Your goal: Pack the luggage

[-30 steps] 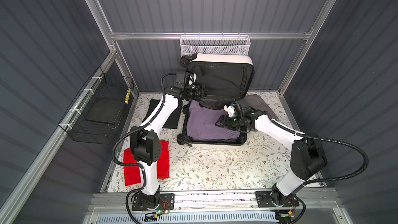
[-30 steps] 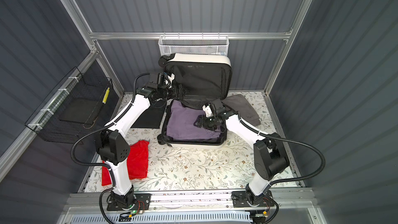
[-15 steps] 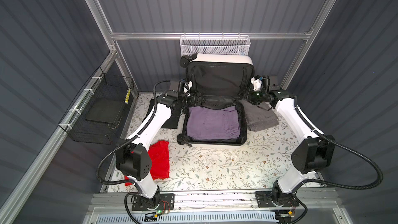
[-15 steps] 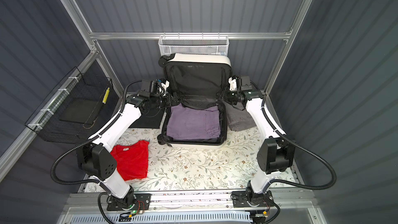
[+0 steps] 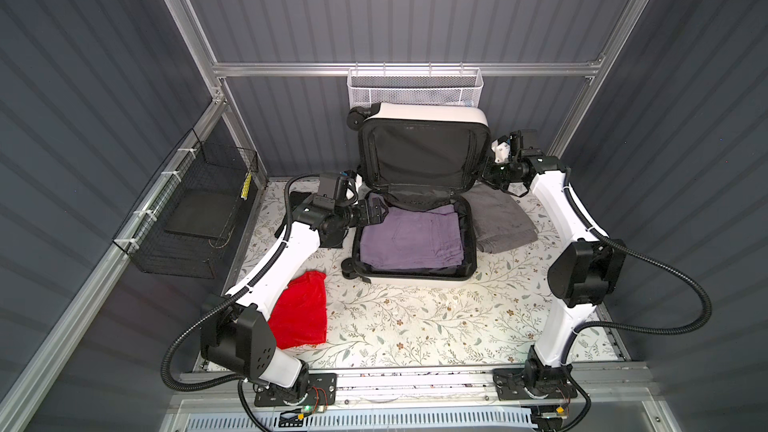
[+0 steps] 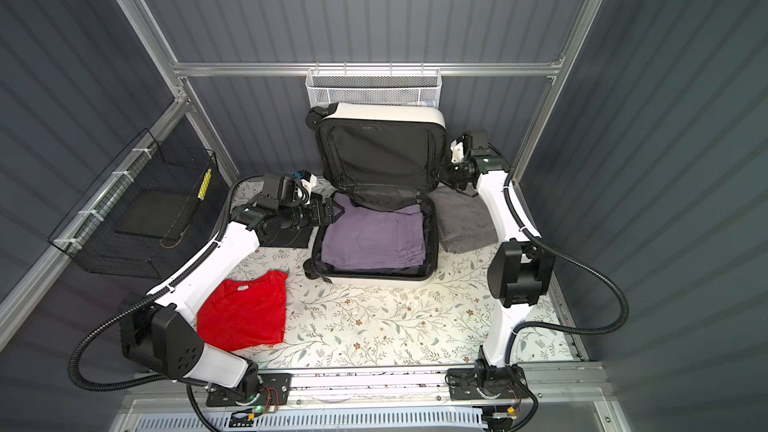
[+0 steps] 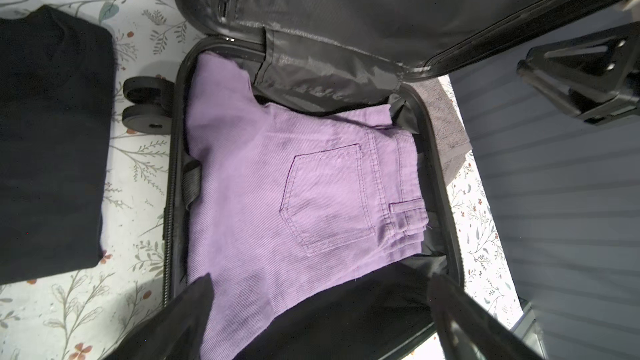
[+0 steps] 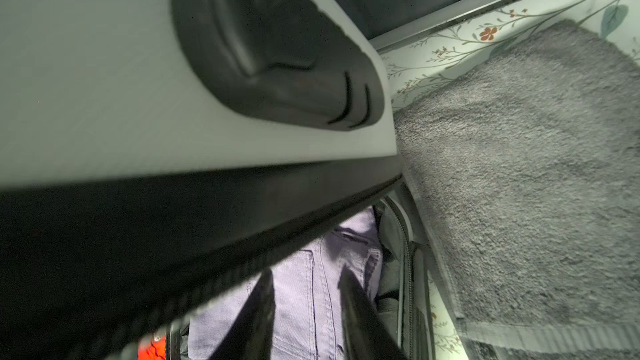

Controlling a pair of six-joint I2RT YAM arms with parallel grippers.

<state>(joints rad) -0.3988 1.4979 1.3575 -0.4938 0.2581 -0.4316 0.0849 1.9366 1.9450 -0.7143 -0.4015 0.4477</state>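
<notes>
We see the left tool (image 5: 372,213) wide open at the luggage's (image 5: 419,113) left rim, right tool (image 8: 304,282) part-open, both empty.

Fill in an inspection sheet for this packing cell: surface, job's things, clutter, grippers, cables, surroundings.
Surface: floral tabletop, no spills seen.
Job's things: luggage open, lid upright, purple jeans folded inside.
Clutter: red shirt, grey towel and black garment on the tabletop beside the luggage.
Grippers: left gripper open at the luggage's left rim; right gripper beside the lid's edge, jaws apart, holding nothing.
Cables: black hoses loop outward from both arms.
Surroundings: white mesh basket on back rail; black wire basket on left wall.
</notes>
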